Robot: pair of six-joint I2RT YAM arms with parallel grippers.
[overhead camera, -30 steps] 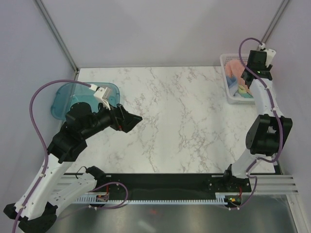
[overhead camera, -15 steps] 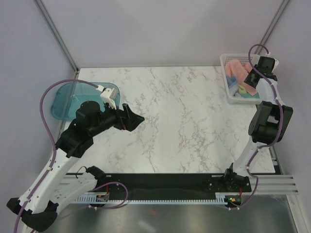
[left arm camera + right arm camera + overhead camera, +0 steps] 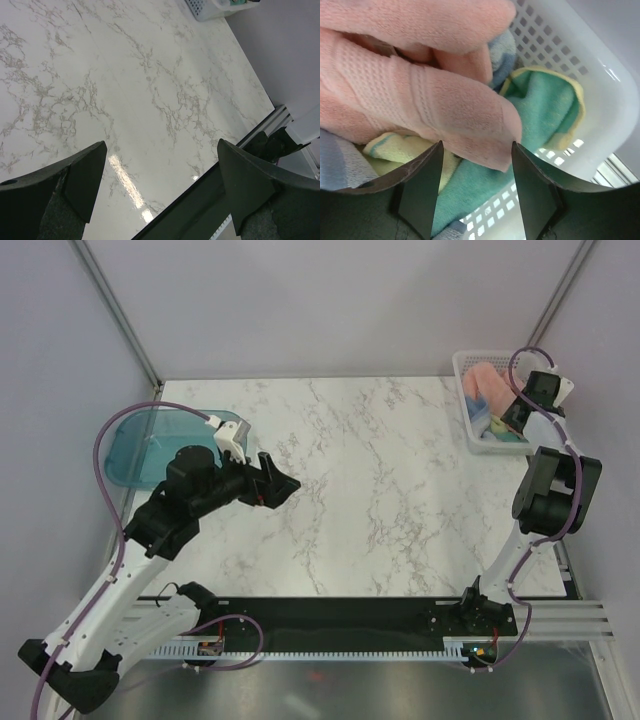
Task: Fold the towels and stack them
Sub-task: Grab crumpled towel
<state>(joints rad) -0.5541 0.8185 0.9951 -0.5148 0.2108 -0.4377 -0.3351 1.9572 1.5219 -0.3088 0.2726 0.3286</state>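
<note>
L: left gripper (image 3: 280, 483) spread wide, empty, hovering over marble table (image 3: 380, 490) beside teal tray (image 3: 135, 445), probably ready to receive cloth | R: right gripper (image 3: 477, 150) down inside white mesh basket (image 3: 580, 65), jaws straddling a fold of salmon-pink towel (image 3: 420, 100), apparently to lift it; cannot tell if pinching | yellow-teal towel (image 3: 545, 115) and blue towel (image 3: 340, 160) bunched underneath, unfolded
</note>
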